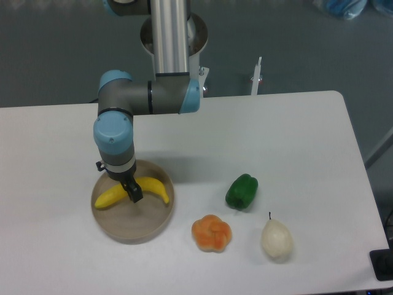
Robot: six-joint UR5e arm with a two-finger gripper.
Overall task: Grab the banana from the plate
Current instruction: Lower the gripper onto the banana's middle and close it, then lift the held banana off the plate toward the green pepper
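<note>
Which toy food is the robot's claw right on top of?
The yellow banana on the plate. The gripper is down at its middle, while the green pepper, orange bun and pear sit off alone.

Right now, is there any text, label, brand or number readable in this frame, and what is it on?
No readable text in this frame.
Robot arm: no legible brand or marking.
Banana, plate, green pepper, pear: no labels.
</note>
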